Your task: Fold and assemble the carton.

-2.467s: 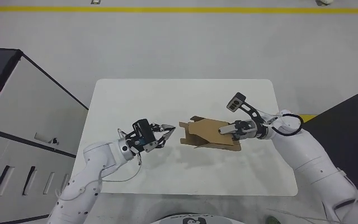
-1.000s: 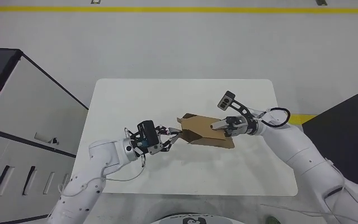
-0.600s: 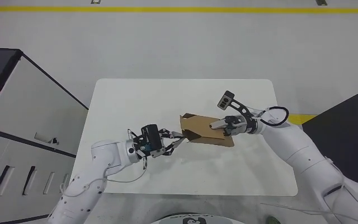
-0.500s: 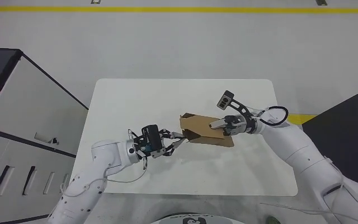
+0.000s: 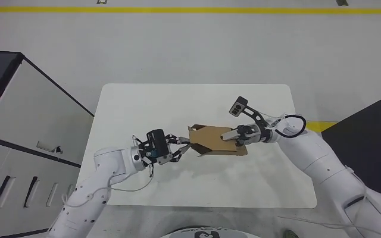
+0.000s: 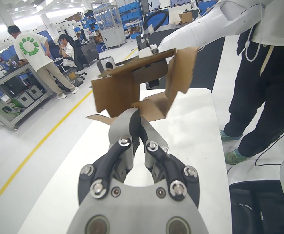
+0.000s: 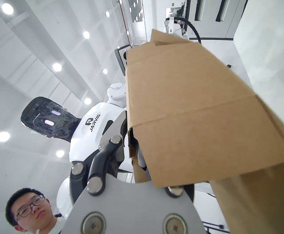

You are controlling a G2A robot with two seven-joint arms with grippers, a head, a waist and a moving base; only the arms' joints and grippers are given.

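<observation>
Top view: I'm seeing the carton (image 5: 211,141) edging slightly leftward since a moment ago; left hand (image 5: 189,144) is shut but empty, right hand (image 5: 225,136) is clamping it, fingertips hiding behind cardboard.

Robotics lab hall: yellow line (image 5: 190,9) running across grey floor (image 5: 178,53), blue bin racks (image 6: 131,12) and a cluttered workstation (image 6: 15,74) standing behind, round ceiling lights (image 7: 57,67) glowing overhead.

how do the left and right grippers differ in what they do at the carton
The left gripper holds nothing, its closed tips at the carton's open end. The right gripper clamps its broad top panel from the opposite end. In its own wrist view both of the left gripper's fingers are plain, while the carton covers one of the right's. Only the right gripper is shut on the carton.
</observation>
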